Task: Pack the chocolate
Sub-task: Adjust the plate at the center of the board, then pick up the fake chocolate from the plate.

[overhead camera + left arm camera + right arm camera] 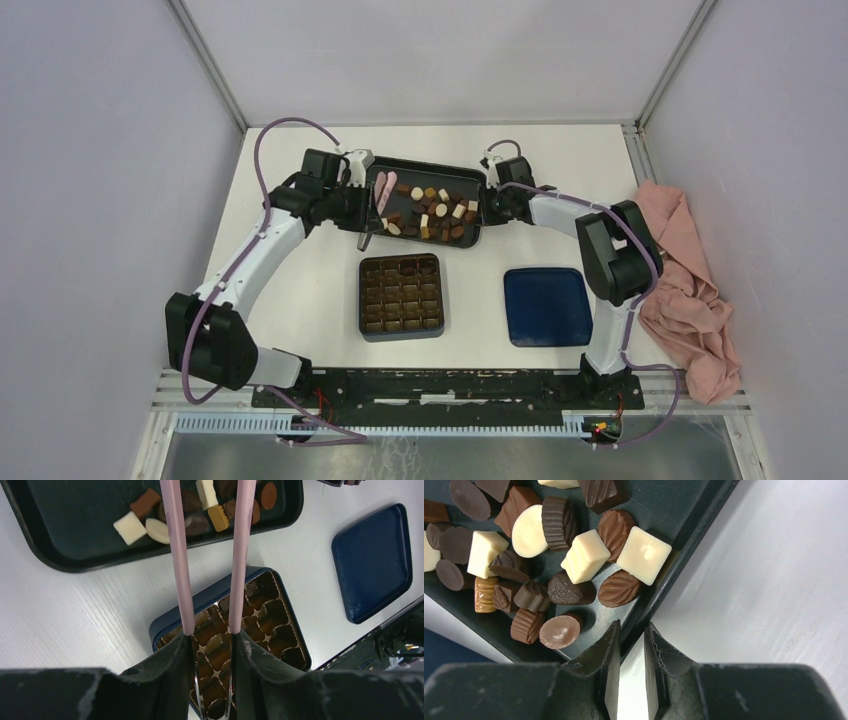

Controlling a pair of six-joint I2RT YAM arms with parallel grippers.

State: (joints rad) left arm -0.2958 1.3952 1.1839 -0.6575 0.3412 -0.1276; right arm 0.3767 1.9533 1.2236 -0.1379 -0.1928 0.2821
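Left pincer (211, 642) clenched on pink tweezers (176, 555); tweezer arms extend over left part of black tray (440, 177). Right pincer (632, 630) clamped on tray's right-end rim, one finger inside, one outside. Chocolate (432, 212) lies loose in tray at far centre of bench (300, 290); dark, mid-brown and cream pieces mixed. Compartment box (401, 334) sits nearer your arms' bases, in front of tray, not touching it; blue lid (546, 306) lies to right of box, apart from it; pink cloth (690, 290) bunched at bench's right edge.
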